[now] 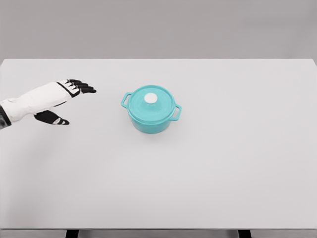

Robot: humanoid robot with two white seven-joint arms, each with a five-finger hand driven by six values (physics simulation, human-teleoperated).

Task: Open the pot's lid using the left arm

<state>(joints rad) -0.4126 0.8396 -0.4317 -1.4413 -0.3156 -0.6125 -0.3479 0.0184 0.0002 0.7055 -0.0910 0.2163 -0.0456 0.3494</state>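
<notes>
The teal pot (151,115) is sitting near the middle of the white table (208,173), slightly toward the far edge, with its lid (151,104) closed and a white knob (150,98) on top. The left hand (63,99) is hovering near the table's left edge, fingers (84,87) spread and holding nothing, thumb below. The knob is lying well apart, off toward the table's right edge from the fingertips; the right arm is showing nowhere.

The teal pot (150,118) looks smooth, enamel-like and faintly glossy; the white table (198,173) is matt.
</notes>
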